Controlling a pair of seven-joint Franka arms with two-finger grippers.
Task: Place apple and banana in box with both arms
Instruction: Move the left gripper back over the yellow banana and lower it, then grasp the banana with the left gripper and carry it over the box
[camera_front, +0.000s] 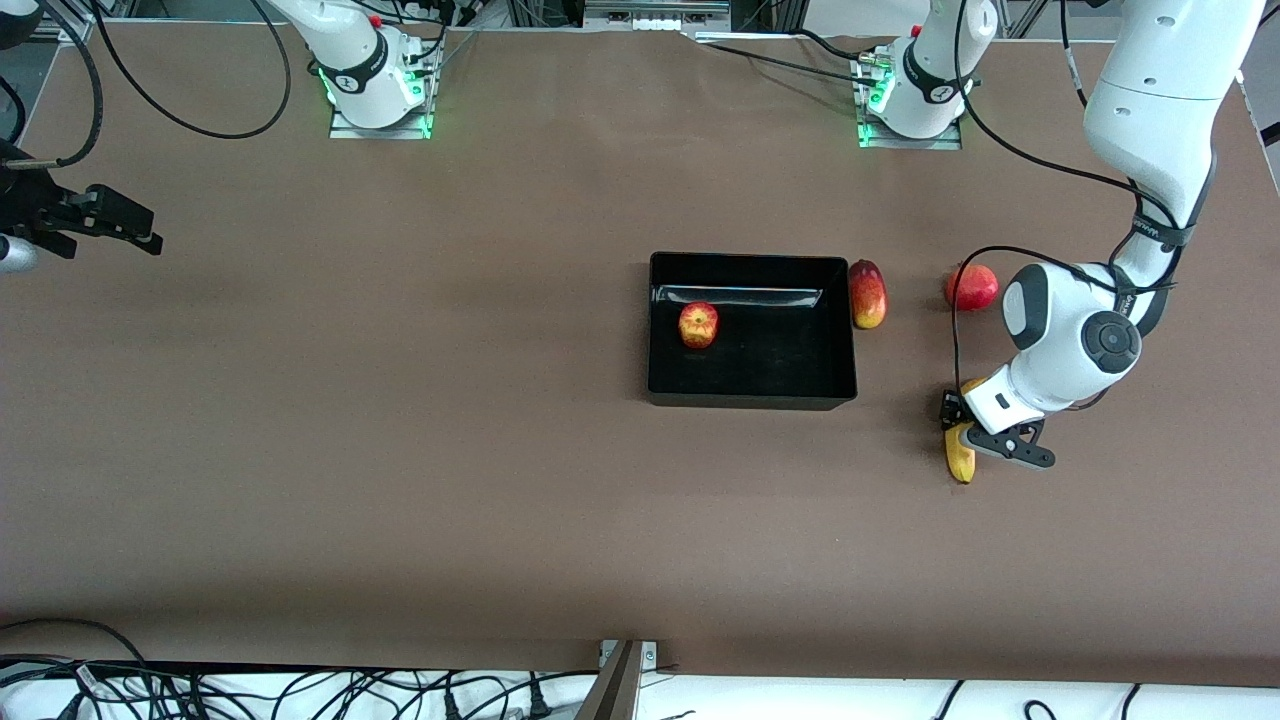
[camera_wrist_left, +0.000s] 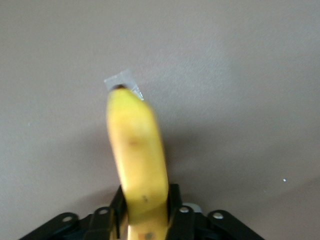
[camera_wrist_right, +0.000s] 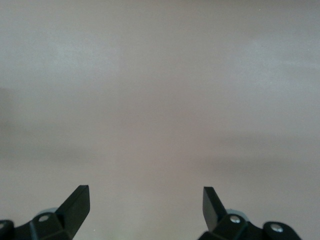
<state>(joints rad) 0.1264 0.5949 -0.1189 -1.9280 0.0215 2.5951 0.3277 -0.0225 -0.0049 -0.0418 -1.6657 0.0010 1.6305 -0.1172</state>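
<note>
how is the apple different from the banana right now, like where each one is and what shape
The apple already sits in the box; the banana lies on the table outside it, toward the left arm's end. The apple is free of any claw, while the left claw is shut on the banana. The apple is round, red and yellow-streaked; the banana is long and yellow.

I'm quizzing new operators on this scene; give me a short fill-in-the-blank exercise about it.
1. The apple lies in the ___.
2. The left tool is shut on the ___.
3. The right tool is ___, over bare table.
4. The mango lies beside the box, toward the ___ arm's end.

Missing words: box; banana; open; left
</note>
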